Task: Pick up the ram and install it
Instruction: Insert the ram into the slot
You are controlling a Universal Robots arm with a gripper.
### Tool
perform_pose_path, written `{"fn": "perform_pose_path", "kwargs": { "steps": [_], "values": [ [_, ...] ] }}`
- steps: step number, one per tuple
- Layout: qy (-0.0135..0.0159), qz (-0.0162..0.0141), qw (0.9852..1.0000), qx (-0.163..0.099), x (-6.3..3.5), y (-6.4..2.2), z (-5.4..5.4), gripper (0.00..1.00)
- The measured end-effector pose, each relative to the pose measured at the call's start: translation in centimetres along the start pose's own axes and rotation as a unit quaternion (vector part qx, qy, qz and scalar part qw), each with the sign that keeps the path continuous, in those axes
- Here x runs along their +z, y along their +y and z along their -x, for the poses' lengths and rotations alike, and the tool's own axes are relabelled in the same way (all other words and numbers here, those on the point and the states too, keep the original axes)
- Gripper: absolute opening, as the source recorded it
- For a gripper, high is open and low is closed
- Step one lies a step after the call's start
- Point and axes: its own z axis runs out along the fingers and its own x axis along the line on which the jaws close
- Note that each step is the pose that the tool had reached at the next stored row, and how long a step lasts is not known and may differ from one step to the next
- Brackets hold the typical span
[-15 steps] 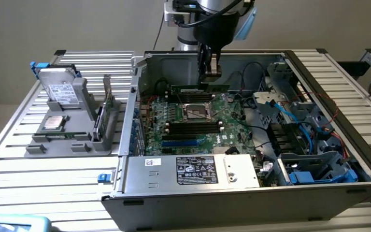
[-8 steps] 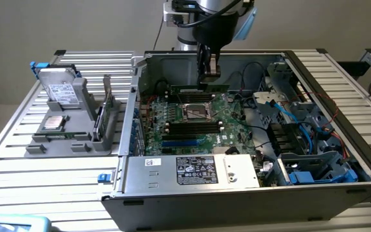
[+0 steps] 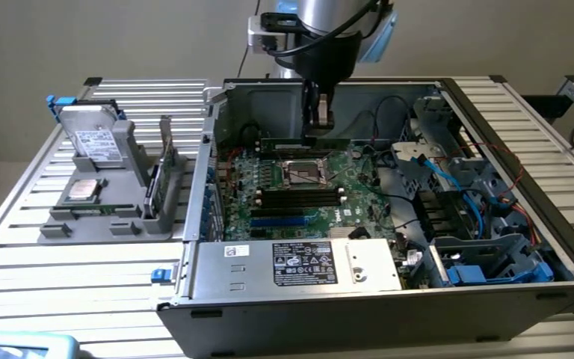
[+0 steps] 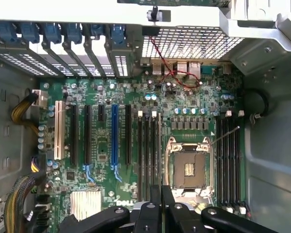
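Grasping the ram (image 3: 282, 141), the clenched end effector (image 3: 319, 132) hangs above the motherboard (image 3: 297, 196); exterior view shows the ram's full length, wrist view the memory slots (image 4: 149, 145) below.

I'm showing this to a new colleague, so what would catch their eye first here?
The open computer case on the slatted table, its green motherboard laid bare. The arm's gripper reaches into it, shut on the ram near the empty processor socket. At the exterior view's left, a grey rack holds spare parts.
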Motion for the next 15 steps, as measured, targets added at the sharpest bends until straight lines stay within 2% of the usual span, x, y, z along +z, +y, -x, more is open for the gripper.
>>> {"fn": "perform_pose_path", "kwargs": {
  "steps": [7, 15],
  "values": [
    [-0.0013, -0.0016, 0.9997, 0.025, 1.27, 0.13, -0.2, 0.13],
    [-0.0011, -0.0005, 0.9998, 0.021, 2.54, 0.17, -2.0, 0.13]
  ]
}}
